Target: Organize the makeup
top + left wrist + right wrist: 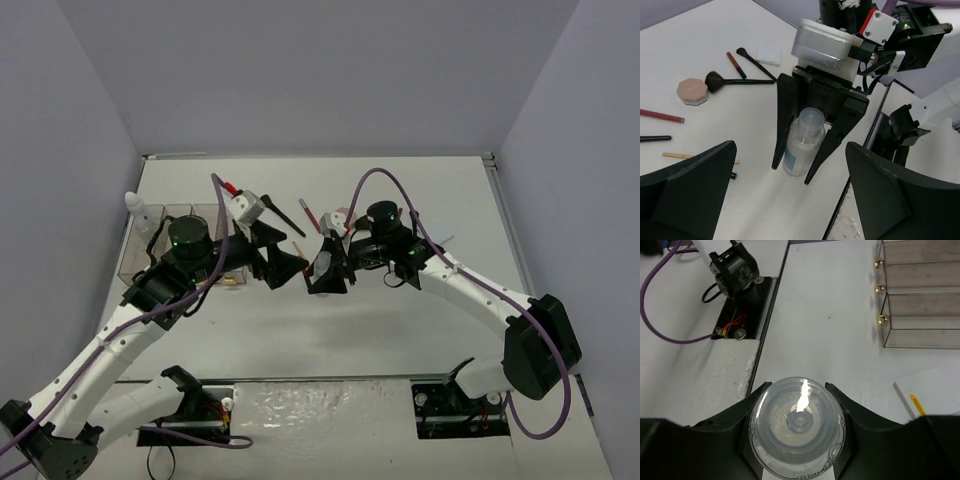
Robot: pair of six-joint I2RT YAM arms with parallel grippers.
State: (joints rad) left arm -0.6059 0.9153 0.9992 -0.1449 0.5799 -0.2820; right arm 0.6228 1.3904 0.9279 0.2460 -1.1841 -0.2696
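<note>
Jaws of the right gripper are closed on a small clear bottle with a translucent cap, its body being clamped from both sides. The bottle is held over the middle of the white table; its base is clear of the surface. Facing it, the left gripper is spread wide with nothing between its fingers, and it is kept apart from the bottle. A round pink compact is seen lying on the table beyond, with a fluffy black-handled brush just beside it. A short red pencil, a thinner brush and a white pad are laid nearby. Clear bins with gold knobs are set well apart from the bottle.
</note>
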